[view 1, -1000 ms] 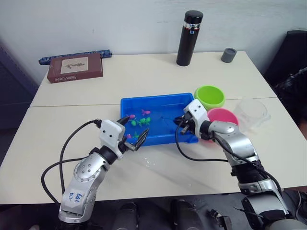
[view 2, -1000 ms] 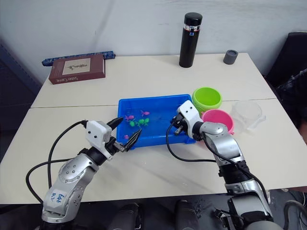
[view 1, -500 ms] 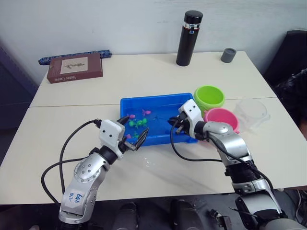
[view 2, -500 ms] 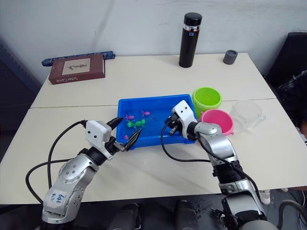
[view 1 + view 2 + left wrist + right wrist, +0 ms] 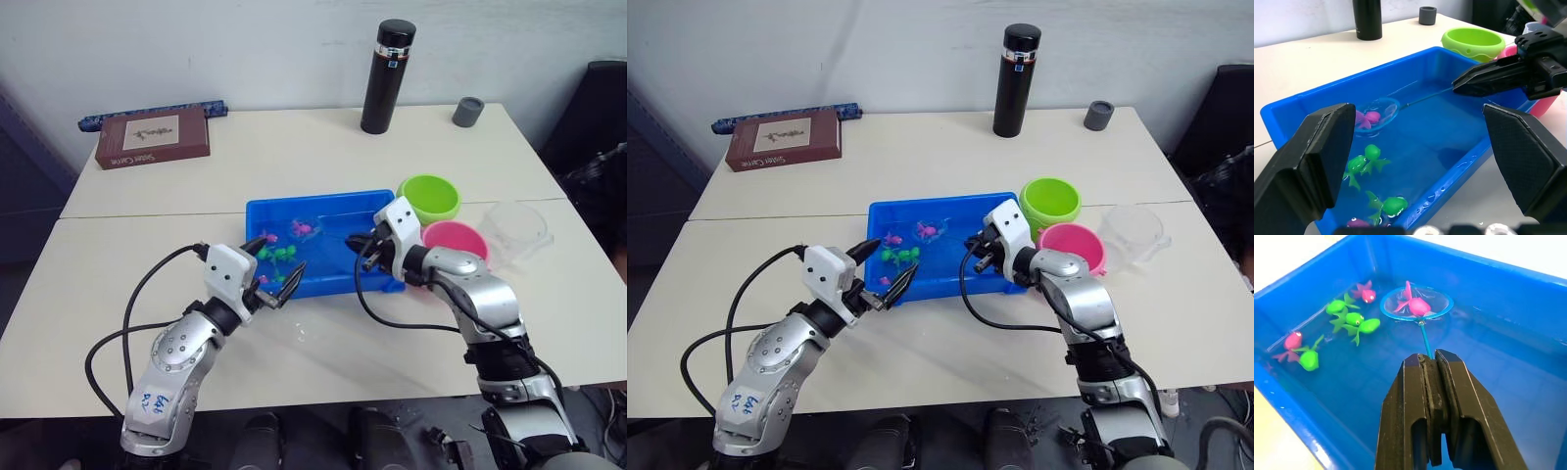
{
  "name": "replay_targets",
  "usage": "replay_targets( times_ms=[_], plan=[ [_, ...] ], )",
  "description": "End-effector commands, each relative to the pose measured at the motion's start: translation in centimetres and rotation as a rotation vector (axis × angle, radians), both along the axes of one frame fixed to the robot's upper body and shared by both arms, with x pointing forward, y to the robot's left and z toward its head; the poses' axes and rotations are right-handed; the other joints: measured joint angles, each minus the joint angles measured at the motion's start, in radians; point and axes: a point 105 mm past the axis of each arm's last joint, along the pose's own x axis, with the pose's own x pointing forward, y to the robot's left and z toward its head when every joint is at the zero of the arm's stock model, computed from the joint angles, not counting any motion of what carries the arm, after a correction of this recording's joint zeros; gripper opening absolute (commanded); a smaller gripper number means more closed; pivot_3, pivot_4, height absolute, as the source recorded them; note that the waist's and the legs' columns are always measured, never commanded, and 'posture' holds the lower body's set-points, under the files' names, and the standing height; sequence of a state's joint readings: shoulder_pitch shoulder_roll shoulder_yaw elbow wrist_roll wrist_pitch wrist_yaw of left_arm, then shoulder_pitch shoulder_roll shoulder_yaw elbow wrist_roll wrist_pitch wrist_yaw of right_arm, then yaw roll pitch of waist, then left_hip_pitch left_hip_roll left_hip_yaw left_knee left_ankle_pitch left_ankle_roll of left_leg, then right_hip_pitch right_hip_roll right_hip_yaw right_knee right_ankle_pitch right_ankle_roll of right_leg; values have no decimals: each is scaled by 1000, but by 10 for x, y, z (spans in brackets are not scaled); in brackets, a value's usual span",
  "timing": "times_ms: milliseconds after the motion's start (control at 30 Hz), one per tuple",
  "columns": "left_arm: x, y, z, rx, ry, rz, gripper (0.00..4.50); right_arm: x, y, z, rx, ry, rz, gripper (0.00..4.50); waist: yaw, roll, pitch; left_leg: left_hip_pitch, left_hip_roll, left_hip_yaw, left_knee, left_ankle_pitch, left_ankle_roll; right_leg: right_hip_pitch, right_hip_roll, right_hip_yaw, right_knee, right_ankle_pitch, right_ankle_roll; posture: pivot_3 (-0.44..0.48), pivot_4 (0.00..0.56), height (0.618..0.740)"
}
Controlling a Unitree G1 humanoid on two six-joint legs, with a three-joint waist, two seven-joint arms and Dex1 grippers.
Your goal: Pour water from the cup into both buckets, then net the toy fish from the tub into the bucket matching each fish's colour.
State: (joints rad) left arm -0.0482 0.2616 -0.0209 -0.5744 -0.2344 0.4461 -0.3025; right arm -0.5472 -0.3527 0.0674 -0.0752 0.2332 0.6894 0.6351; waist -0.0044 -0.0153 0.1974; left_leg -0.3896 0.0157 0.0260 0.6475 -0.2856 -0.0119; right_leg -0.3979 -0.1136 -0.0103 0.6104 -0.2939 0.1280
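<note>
A shallow rectangular bright blue plastic tub [image 5: 257, 211] is seen at the middle of the cream tabletop [image 5: 147, 245], with water in it. The right pincer [image 5: 1431, 363] is clamped shut on the thin blue handle of a small round net [image 5: 1417, 304], and a pink-magenta toy fish [image 5: 1415, 304] is carried in the net's hoop over the water near the tub's far wall. Further tiny plastic fish are scattered in the tub: green ones [image 5: 1354, 321] clustered together, another pink one [image 5: 1366, 292] beyond them, and a pink and a green one [image 5: 1301, 356] side by side nearer the front wall. The left pincer [image 5: 274, 268] is held wide open at the tub's front left corner, nothing between its fingers. A lime green round pail [image 5: 428, 197] and a pink round pail [image 5: 458, 241] are set just beside the tub's right end, and a clear colourless plastic cup [image 5: 513, 229] is placed right of them.
</note>
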Motion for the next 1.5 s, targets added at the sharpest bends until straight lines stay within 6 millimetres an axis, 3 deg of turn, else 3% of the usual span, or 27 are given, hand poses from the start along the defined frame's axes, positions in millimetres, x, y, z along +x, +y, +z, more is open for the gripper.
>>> replay_targets(
  times_ms=[33, 333, 700, 1000, 1500],
  plan=[
    [-2, -5, 7, -4, -31, -33, 4461, -7, -7, 19, 32, -48, -11, 0, 0, 0, 0, 0, 0, 0, 0, 0, 0, 0, 0, 0, 0, 0, 0, 0, 150, 740],
    [3, -8, 6, 7, -30, -73, 4461, -46, -26, 28, 40, -62, -27, 0, 3, 0, 0, -1, 0, -3, -1, 0, 0, 0, 0, 0, -1, 0, 0, 0, 150, 740],
    [10, -20, 6, 13, -33, -194, 4461, -84, -57, 51, 69, -221, -184, 0, 5, 0, 0, -1, 0, -3, 0, 0, 0, 0, 0, -2, -2, 0, 0, 0, 150, 740],
    [9, -35, 9, 1, -29, -345, 4461, -109, -88, 44, -33, -339, -392, 0, 6, 0, 0, -2, -1, -2, 0, 0, 0, 1, 0, -3, -4, 0, 0, 0, 150, 740],
    [16, -49, 14, -6, -33, -431, 4461, -136, -132, 39, -188, -438, -639, 0, 6, 0, 0, -1, -1, -1, 0, 0, 0, 3, 1, -2, -4, 0, 0, 0, 150, 740]
  ],
)
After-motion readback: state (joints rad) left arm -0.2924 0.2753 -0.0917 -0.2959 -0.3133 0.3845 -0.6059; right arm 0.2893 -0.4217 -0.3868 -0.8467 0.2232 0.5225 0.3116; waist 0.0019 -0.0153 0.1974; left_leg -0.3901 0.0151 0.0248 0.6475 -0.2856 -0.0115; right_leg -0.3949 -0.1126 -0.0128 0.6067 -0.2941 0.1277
